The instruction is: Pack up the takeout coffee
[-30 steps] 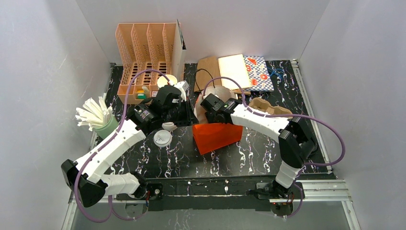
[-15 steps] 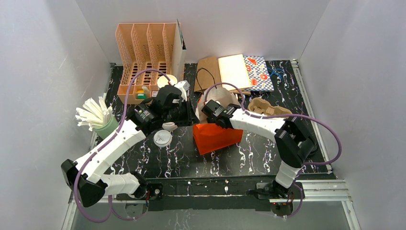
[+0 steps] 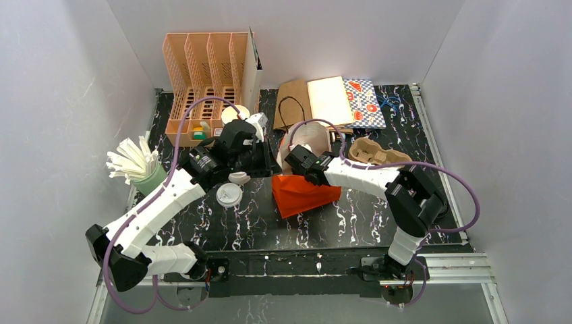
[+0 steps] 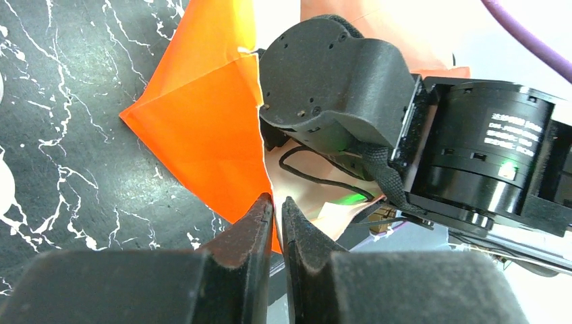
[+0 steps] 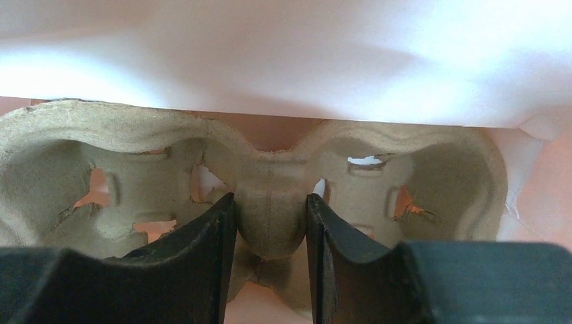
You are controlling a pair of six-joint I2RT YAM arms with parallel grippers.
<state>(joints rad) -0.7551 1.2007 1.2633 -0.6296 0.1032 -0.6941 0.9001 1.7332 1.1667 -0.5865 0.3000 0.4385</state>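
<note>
You are at the bag-loading step. Your left end effector (image 4: pixel 277 206) is pinched almost shut on the rim of the orange paper bag (image 4: pixel 202 128), which lies near the middle of the black marbled desk (image 3: pixel 351 223). Your right end effector (image 5: pixel 270 202) reaches into the bag's mouth and grips the centre ridge of a moulded brown pulp cup carrier (image 5: pixel 155 131), one finger on each side. Next, by my judgement, you need to seat the carrier flat on the bag's floor before letting go, without tearing the held rim. The carrier wells that show are empty. The dark green lidded coffee cups cannot be made out in any view. A round white-topped thing (image 3: pixel 237 177) beside the left wrist is half covered, so you cannot tell whether it is one. From above, the right arm hides the bag's inside.
</note>
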